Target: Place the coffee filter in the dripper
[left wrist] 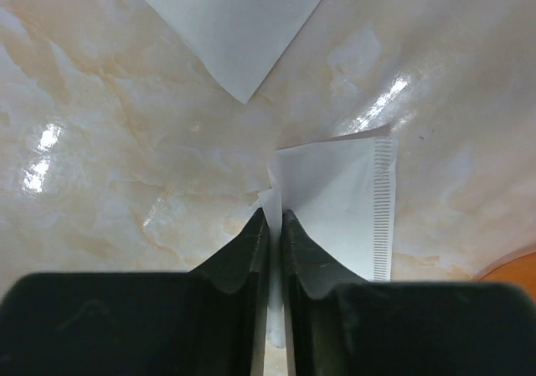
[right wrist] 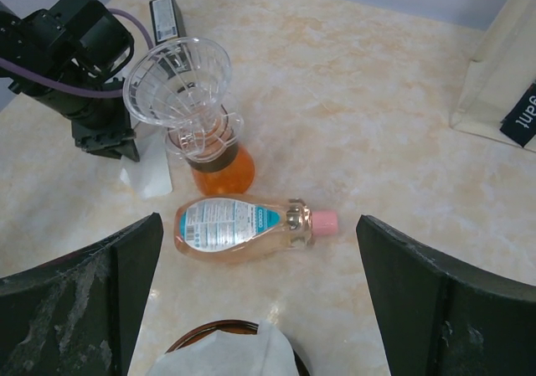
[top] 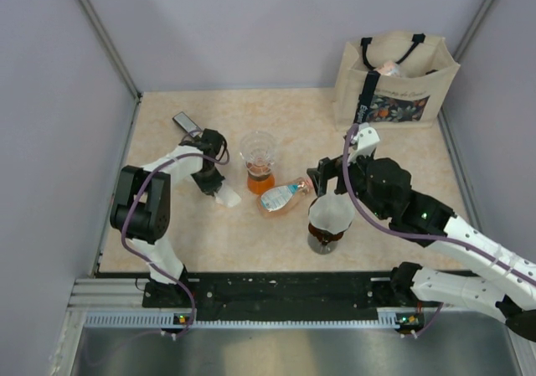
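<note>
The dark amber dripper (top: 325, 236) stands near the front, and a white coffee filter (top: 332, 212) sits in its rim. Both show at the bottom of the right wrist view, the dripper rim (right wrist: 186, 340) and the filter (right wrist: 226, 357). My right gripper (top: 322, 187) is open and empty just above and beyond them, fingers (right wrist: 92, 284) wide apart. My left gripper (top: 214, 183) is shut on the edge of another white coffee filter (left wrist: 339, 200) lying on the table; it also shows in the top view (top: 227, 197). A further white paper piece (left wrist: 234, 24) lies just ahead of it.
A clear glass cone (top: 258, 148) sits on a glass of orange liquid (top: 260, 180). A peach bottle with a pink cap (top: 284, 198) lies on its side between the two grippers. A black device (top: 186, 122) lies far left. A tote bag (top: 394, 81) stands back right.
</note>
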{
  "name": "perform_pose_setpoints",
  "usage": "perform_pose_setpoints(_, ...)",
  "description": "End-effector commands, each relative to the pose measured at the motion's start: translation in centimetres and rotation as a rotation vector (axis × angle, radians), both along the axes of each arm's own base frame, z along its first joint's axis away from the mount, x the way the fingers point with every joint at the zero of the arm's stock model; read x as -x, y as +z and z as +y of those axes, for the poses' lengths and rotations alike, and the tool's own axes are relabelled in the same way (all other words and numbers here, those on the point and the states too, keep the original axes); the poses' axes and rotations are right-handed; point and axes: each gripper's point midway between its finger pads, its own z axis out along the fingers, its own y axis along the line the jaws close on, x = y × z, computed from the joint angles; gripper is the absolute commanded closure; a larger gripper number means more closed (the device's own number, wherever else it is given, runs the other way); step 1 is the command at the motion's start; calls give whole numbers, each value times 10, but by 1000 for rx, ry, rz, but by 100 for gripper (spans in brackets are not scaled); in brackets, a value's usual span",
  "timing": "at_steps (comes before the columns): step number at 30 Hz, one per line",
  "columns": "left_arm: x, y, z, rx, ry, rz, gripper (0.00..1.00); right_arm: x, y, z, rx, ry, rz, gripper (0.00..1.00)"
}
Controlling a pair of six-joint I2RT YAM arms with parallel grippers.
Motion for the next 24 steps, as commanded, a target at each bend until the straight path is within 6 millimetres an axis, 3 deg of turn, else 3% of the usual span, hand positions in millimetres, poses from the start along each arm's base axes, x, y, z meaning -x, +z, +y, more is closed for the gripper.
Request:
perform_pose_setpoints(1,5,-2,5,-30,1,30,90,0,6,-4,-19,-10,-16,1)
perform_pose_setpoints(10,15,33,11,-28,5,-53,96,12,7,10,11,120,-30,1)
perform_pose_setpoints(18,34,113,9,72,-15,-296,95,52,22,55,-76,469,-96,3)
perform_pose_setpoints(21,42,147,-8,189,-82,-397,94,70,32,79,-135,632,-119,5)
perform_pose_setpoints(24,56,182,-44,388,-232,-491,92,90,41,103,-167,799,-121,8)
